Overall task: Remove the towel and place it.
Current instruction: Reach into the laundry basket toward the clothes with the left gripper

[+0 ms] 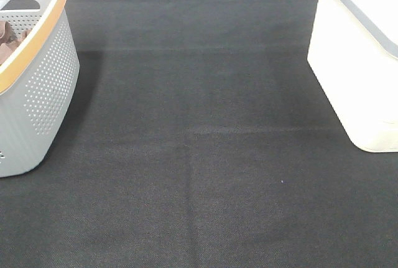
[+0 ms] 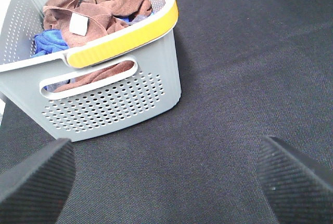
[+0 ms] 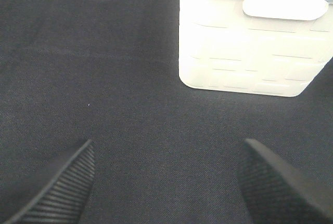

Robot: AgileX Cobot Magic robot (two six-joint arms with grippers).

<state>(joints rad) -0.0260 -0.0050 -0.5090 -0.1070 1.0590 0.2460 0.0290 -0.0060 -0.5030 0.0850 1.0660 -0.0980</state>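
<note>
Inside the basket [image 2: 156, 73], towel [image 2: 93, 11] lies apart from the open left tool [image 2: 166, 182]

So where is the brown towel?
The towel is bunched inside the grey basket at the table's left edge, beside a blue cloth.

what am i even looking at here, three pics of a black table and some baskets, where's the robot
It is a robot with two arms, each ending in a two-finger gripper. One picture comes from a camera mounted high above the black mat; neither arm shows in it. The other two come from cameras on the wrists. The dark ribbed shapes at their lower corners are the fingers of the left gripper and the right gripper. Both are open and hold nothing. On the left stands a grey perforated basket with a yellow rim, holding the rust-brown towel with a white tag, plus something blue. On the right stands a white bin. Nothing has been picked up yet.
</note>
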